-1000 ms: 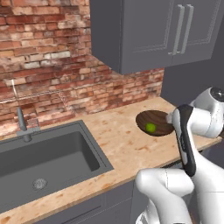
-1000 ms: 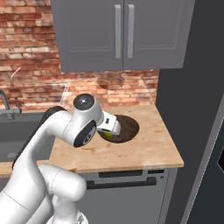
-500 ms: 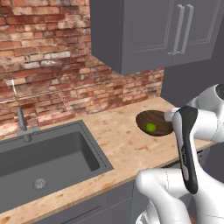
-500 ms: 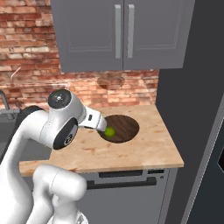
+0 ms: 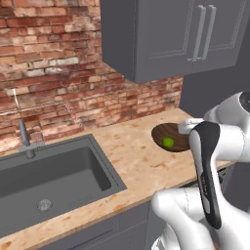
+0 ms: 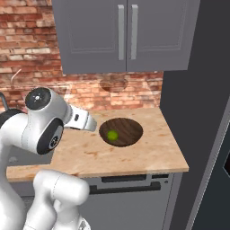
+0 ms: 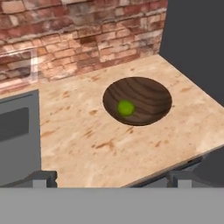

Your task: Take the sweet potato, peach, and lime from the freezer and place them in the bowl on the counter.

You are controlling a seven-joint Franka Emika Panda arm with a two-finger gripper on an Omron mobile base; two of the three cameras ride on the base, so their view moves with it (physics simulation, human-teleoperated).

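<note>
The lime [image 7: 126, 107] lies inside the bowl [image 7: 148, 94], low on the side of the dish nearer the sink [image 5: 53, 176], a bright green ball against dark wood grain. The bowl sits on the bench [image 7: 96, 140] close to the brick wall [image 7: 78, 39], near the end of the bench that meets the tall dark freezer [image 6: 202, 90]. In the right base view the lime [image 6: 112, 134] shows left of the bowl's [image 6: 130, 128] centre, and in the left base view the lime [image 5: 168, 142] rests in the part of the bowl [image 5: 166, 133] that is not covered by the arm. The end effector [image 7: 113, 178] hangs above the front edge of the bench, well apart from the bowl, looking down and across at it; its two dark fingertips [image 7: 41, 178] stand wide apart at the bottom of the hand view, with nothing between them. In the right base view the hand reaches from the arm's big round joint toward the bowl's left rim, stopping just beside it. Grey wall cabinets [image 6: 126, 36] hang above the bench, and a faucet [image 5: 23, 139] stands behind the sink.
</note>
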